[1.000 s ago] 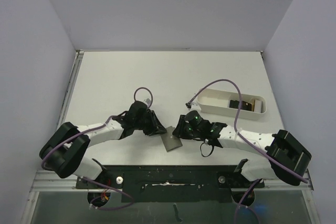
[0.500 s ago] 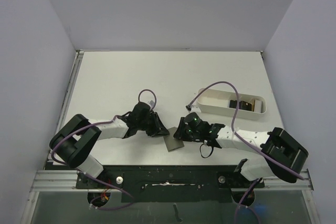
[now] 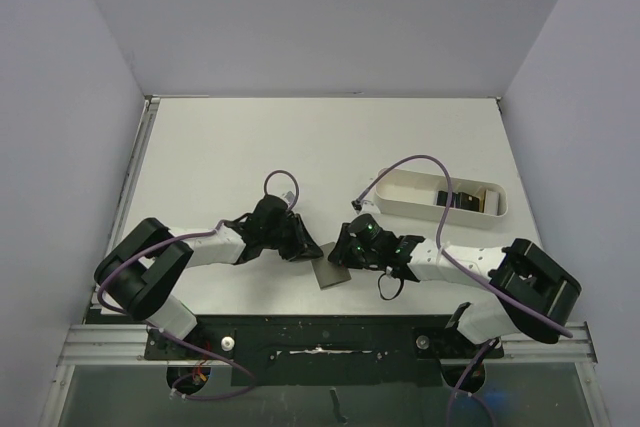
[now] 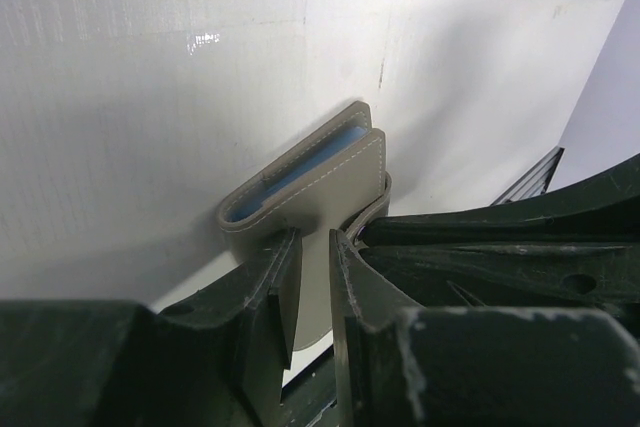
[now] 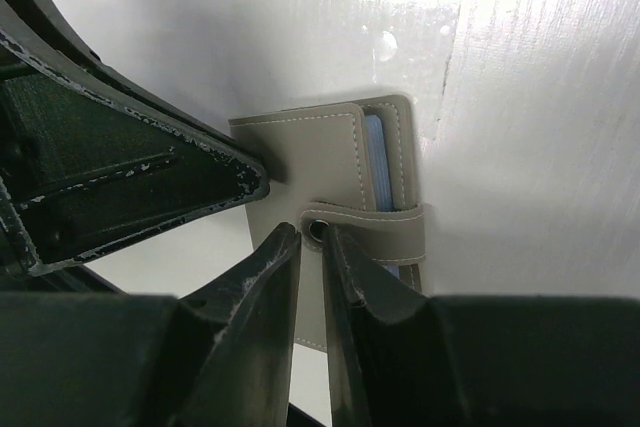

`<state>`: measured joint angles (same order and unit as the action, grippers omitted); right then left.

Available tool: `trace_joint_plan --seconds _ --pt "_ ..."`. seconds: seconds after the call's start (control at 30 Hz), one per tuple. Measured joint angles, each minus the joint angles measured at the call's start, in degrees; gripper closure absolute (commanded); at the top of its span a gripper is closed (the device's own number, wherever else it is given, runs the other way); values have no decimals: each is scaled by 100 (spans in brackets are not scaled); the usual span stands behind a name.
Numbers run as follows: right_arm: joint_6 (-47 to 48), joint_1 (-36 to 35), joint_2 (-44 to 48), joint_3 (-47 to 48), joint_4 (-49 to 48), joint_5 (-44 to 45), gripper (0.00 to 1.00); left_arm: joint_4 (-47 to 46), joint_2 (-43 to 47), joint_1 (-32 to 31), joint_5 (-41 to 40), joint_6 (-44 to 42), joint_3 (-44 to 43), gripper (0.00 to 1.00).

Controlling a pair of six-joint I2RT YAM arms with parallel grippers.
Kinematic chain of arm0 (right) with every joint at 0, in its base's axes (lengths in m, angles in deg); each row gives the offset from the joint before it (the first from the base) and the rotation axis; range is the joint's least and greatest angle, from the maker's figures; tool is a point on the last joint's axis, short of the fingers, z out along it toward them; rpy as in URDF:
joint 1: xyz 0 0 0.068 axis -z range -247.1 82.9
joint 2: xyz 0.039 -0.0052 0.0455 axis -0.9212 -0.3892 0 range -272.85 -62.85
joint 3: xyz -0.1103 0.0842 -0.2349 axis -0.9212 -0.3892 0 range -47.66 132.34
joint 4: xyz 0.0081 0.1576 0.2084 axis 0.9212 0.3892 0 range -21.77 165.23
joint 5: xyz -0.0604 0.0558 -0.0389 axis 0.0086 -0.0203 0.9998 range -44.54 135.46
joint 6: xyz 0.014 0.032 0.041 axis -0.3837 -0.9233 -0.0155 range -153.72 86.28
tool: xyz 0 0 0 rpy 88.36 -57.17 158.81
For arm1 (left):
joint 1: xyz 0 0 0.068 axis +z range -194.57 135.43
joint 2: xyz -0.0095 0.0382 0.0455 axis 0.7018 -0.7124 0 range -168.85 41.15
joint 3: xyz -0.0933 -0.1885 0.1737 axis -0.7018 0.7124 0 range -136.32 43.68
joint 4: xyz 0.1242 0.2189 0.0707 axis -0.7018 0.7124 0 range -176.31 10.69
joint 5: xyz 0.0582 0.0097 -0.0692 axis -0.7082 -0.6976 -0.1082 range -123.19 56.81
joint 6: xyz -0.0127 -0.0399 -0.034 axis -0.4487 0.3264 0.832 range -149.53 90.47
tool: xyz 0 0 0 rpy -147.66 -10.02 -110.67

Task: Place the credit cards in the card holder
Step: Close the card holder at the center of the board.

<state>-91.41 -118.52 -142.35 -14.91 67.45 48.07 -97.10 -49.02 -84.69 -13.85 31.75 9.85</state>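
card holder [image 4: 322,175] partly behind jaws, credit cards [image 3: 443,194] indistinct

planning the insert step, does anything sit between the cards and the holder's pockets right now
Yes. The card holder is folded shut with its snap strap wrapped over the open edge, partly covering the blue pockets. The credit cards lie apart in the white tray.

Overhead view from high at the near edge, looking straight down on the whole white desk [image 3: 300,147]. Left wrist view sits very close and low, looking past the left fingers [image 4: 268,292] at the grey wallet [image 4: 310,172]. Right wrist view, equally close, looks past the right fingers [image 5: 262,292] at the same wallet from the other side. All three views share the wallet.
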Motion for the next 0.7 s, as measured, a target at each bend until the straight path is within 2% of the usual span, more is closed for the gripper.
trace_joint_plan --seconds 0.23,0.43,0.7 --pt "15 0 35 2 94 -24 82 -24 0 -39 -44 4 0 82" --pt "254 142 262 208 756 -42 81 -11 0 -98 -129 2 -20 82" --pt "505 376 297 254 881 -146 79 142 -2 -120 -190 -2 -96 82"
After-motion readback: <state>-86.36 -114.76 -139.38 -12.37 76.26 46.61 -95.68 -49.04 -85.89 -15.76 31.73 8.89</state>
